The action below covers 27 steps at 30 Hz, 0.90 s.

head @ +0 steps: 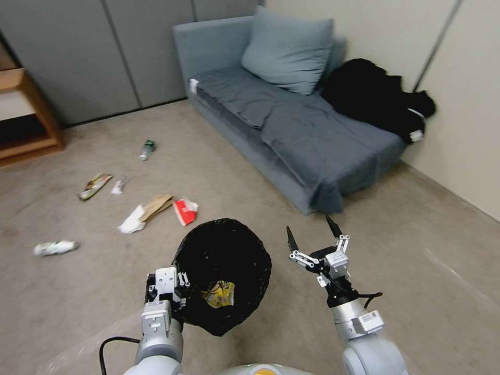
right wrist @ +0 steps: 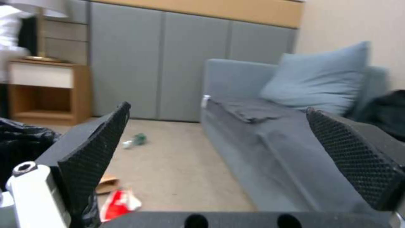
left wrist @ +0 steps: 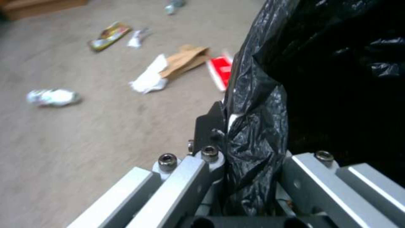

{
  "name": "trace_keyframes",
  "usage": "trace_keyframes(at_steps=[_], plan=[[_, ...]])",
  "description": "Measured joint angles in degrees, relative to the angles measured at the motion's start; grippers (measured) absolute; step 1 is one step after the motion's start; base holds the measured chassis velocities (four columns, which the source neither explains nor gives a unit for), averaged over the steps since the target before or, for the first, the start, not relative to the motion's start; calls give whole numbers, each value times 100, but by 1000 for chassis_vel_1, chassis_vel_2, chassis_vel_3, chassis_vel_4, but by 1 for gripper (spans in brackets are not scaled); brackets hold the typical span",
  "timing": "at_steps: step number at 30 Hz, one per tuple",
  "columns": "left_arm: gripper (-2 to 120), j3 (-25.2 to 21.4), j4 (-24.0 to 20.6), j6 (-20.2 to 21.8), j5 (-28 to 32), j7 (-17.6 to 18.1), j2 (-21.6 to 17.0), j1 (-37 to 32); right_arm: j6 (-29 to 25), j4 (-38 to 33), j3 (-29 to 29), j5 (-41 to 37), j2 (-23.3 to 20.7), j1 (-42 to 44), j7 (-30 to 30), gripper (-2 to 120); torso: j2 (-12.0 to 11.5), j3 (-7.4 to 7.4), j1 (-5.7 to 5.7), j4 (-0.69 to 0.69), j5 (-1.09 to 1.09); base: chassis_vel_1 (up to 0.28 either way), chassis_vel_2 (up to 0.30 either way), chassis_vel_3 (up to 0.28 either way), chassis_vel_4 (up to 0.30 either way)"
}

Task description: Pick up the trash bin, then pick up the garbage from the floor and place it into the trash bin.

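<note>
The trash bin, lined with a crinkled black bag, hangs just in front of the robot, held off the carpet by the left gripper, whose fingers are clamped together on the left rim; in the left wrist view the black bag is pinched between the metal fingers. A yellow wrapper lies inside the bin at the bottom.

The right gripper hovers just to the right of the bin, its two dark fingers spread wide apart with nothing between them; in the right wrist view the textured pads frame the sofa beyond.

Garbage lies scattered on the carpet to the front-left of the bin. Nearest is a red-white carton, beside a brown paper bag that touches a white crumpled tissue. Farther left lies a crumpled pale wrapper. Beyond these are a multicolour snack wrapper, a small white scrap next to it, and a small green bottle farther off.

A grey sofa with a cushion and black clothes stands along the wall to the right, and a wooden shelf unit at the far left
</note>
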<state>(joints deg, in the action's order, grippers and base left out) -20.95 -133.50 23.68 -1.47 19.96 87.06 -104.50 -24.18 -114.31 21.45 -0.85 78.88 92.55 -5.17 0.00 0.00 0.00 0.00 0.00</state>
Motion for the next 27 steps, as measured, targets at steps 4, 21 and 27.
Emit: trace_keyframes(at_steps=[4, 21, 27], plan=[[2, 23, 0, -10, -27, 0, 5, -13, -11, -30, -2, 5, -10, 44, -23, 100, 0, 0, 0, 0, 0, 135, 124, 123, 133], [2, -9, -31, -4, -26, -15, -9, -8, -9, 0, 14, -4, -46, 27, -23, 100, 0, 0, 0, 0, 0, 121, 125, 128, 132], [2, -22, -20, -22, -19, -15, 1, 18, -8, 38, 15, -15, -35, 7, -27, 100, 0, 0, 0, 1, 0, 115, 125, 127, 122]])
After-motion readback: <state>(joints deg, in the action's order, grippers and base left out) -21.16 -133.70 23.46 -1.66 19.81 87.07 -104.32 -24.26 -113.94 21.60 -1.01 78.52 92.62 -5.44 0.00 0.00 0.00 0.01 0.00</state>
